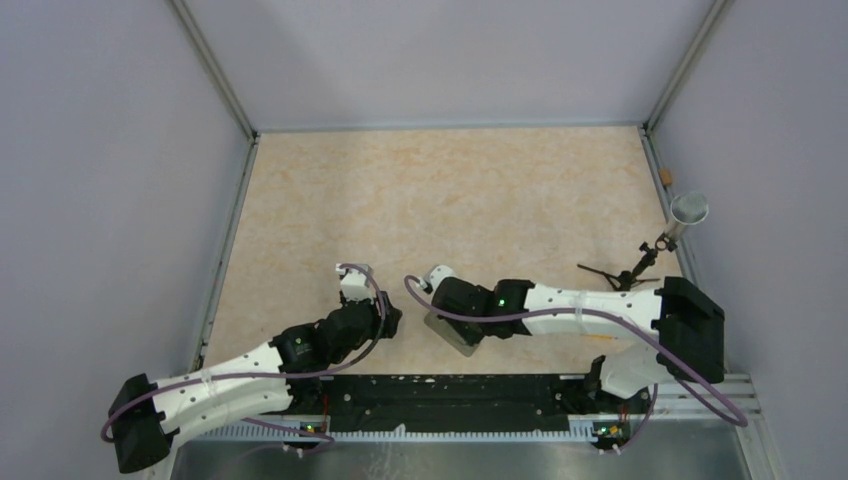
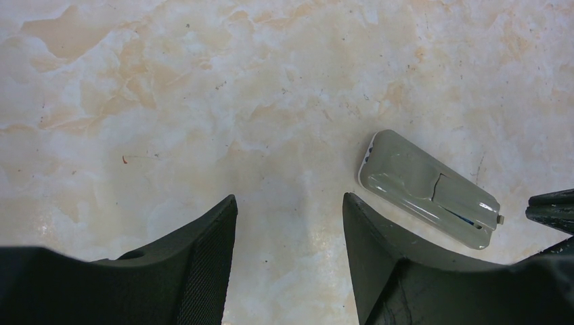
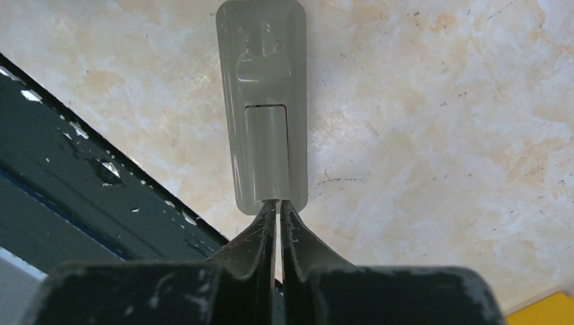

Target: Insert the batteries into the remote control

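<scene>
Right gripper (image 3: 278, 203): jaws drawn to a thin slit, tips just above the near end of the remote control (image 3: 260, 101), not pinching it. The remote lies flat, grey back up, on the marbled table (image 1: 450, 190), close to the black rail (image 1: 450, 400). Left gripper (image 2: 290, 198): jaws wide, holding nothing, remote just to its right.

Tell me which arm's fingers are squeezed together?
The right arm's fingers, pressed together at the end of the grey remote. The left arm's fingers stand wide apart.
</scene>
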`<state>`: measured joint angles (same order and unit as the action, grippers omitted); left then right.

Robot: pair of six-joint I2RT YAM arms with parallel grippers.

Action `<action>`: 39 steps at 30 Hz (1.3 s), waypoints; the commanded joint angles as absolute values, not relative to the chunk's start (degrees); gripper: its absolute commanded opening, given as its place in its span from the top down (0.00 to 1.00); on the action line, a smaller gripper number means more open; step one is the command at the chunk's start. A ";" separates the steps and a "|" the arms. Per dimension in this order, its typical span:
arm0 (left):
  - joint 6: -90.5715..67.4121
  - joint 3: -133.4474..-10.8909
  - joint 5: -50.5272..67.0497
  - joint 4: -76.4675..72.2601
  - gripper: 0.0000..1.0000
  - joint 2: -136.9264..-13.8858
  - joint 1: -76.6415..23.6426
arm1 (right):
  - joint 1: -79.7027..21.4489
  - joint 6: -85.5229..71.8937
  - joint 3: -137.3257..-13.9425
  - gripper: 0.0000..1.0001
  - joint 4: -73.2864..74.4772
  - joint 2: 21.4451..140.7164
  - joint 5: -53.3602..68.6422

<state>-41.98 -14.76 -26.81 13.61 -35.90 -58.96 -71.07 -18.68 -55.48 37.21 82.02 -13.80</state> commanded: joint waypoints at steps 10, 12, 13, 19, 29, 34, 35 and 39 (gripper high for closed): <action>-41.43 -15.73 -26.77 11.52 0.40 -36.34 -58.79 | -70.23 -20.55 -53.62 1.00 32.27 82.26 -11.92; -41.37 -15.74 -26.63 11.43 0.40 -36.42 -58.79 | -70.10 -20.55 -53.16 1.00 31.56 82.70 -11.60; -41.38 -15.76 -26.59 11.43 0.40 -36.43 -58.79 | -69.98 -20.50 -52.84 1.00 31.12 82.95 -11.36; -41.27 -15.82 -26.54 11.25 0.40 -36.59 -58.75 | -69.53 -20.60 -50.98 1.00 28.76 85.21 -9.77; -41.28 -15.83 -26.54 11.25 0.40 -36.70 -58.72 | -69.05 -20.59 -49.31 1.00 26.41 86.36 -8.61; -41.28 -15.82 -26.54 11.26 0.40 -36.76 -58.75 | -69.05 -20.52 -50.02 1.00 27.43 85.51 -10.07; -41.24 -15.82 -26.54 11.29 0.40 -36.76 -58.74 | -69.05 -20.51 -50.16 1.00 27.58 84.81 -10.60; -41.31 -15.85 -26.54 11.25 0.40 -36.74 -58.79 | -68.98 -20.57 -51.49 1.00 29.64 82.34 -11.92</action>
<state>-41.85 -14.76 -26.41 13.39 -36.64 -58.96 -69.52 -19.77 -50.24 27.79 85.49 -9.96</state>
